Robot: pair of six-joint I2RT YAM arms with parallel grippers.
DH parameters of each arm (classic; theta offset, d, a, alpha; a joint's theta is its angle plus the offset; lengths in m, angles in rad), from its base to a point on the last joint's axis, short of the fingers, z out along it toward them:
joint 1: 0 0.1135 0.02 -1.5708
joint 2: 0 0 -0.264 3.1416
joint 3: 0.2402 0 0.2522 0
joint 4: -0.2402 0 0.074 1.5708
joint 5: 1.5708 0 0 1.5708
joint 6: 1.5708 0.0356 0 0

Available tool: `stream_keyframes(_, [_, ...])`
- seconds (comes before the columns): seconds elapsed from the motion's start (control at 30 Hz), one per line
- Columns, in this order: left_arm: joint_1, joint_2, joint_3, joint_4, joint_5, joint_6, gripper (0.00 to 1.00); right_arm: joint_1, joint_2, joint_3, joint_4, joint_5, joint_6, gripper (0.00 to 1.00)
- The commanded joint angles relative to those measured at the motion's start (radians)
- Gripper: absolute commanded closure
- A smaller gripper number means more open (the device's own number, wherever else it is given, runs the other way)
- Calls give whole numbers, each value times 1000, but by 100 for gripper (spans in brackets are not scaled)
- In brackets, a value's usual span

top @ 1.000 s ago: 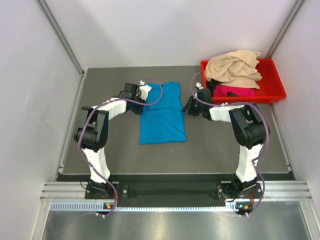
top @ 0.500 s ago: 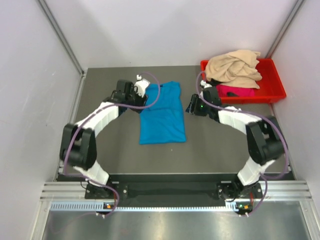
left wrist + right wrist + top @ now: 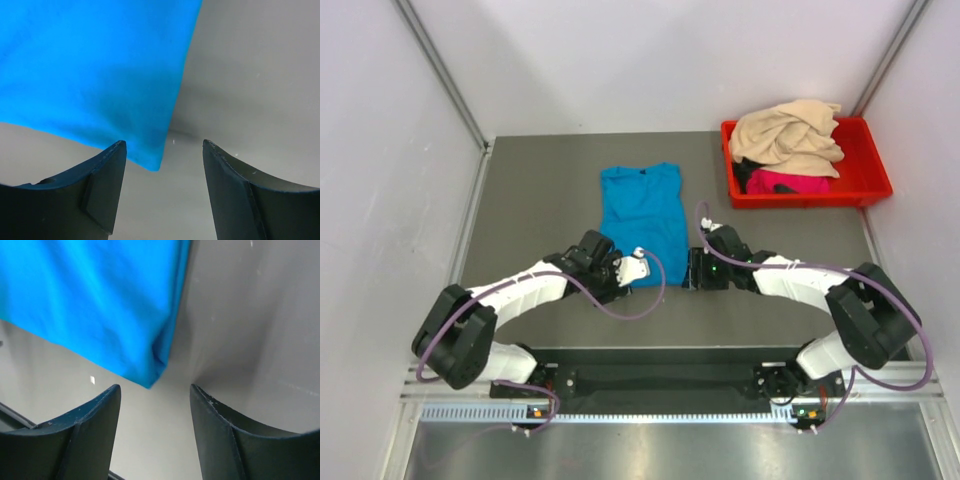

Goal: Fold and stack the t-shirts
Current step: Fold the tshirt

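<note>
Found the blue shirt [image 3: 640, 205] lying flat on the grey counter [image 3: 540, 190], collar end away from the arm bases, hem end nearest them. Saw the left tool [image 3: 628, 272] low at the shirt's near left corner and the right tool [image 3: 692, 272] low at its near right corner, both arms bent in toward the shirt. Noted both tools spread, pinching nothing. From the left wrist, saw that corner of the shirt pointing into the gap between the two dark fingers [image 3: 107, 180], closer to the left-hand one, with bare counter under the rest of the gap. From the right wrist, saw much the same: the other corner, slightly puckered along its edge, reaching between the parted fingers without being clamped. Could not judge any contact between cloth tips and fingers. Beyond the shirt and to its right, found a red bin [image 3: 865, 190] holding a crumpled beige shirt [image 3: 788, 130] heaped over a pink shirt [image 3: 788, 182], well apart from the blue one and from both tools.
</note>
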Motion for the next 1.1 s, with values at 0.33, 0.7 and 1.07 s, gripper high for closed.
stream_keyframes(0.33, [4, 41, -78, 169, -37, 63, 60, 3, 57, -11, 165, -22, 64, 58])
stream_keyframes(0.7, [4, -49, -18, -7, -76, -41, 100, 4, -48, -40, 86, -99, 70, 100])
stream_keyframes(1.07, [2, -319, 152, -629, 59, -58, 100, 159, -356, -68, -301, -160, 127, 100])
